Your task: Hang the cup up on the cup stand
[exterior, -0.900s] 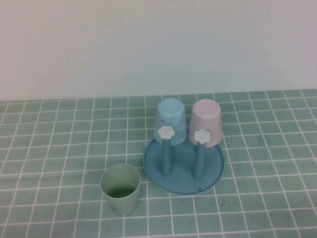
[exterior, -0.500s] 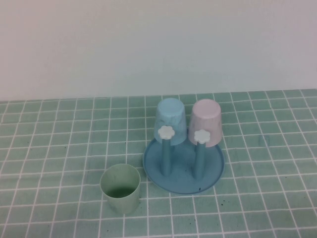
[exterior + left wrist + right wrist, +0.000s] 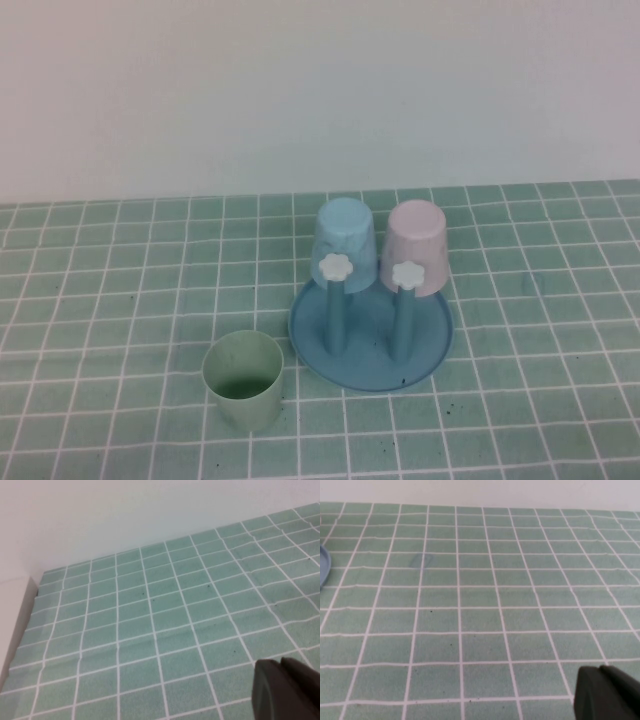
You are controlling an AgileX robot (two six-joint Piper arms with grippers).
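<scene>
The pale mint-green cup stands upright, mouth up, on the green tiled table just left of the cup stand. The stand is a blue round dish with upright blue pegs tipped by white flower knobs. A light blue cup and a pink cup hang upside down on its back pegs; two front pegs are bare. Neither arm shows in the high view. My left gripper is shut over bare tiles. My right gripper is shut over bare tiles, with the stand's rim at that view's edge.
A white wall runs behind the tiled table. A white ledge borders the table in the left wrist view.
</scene>
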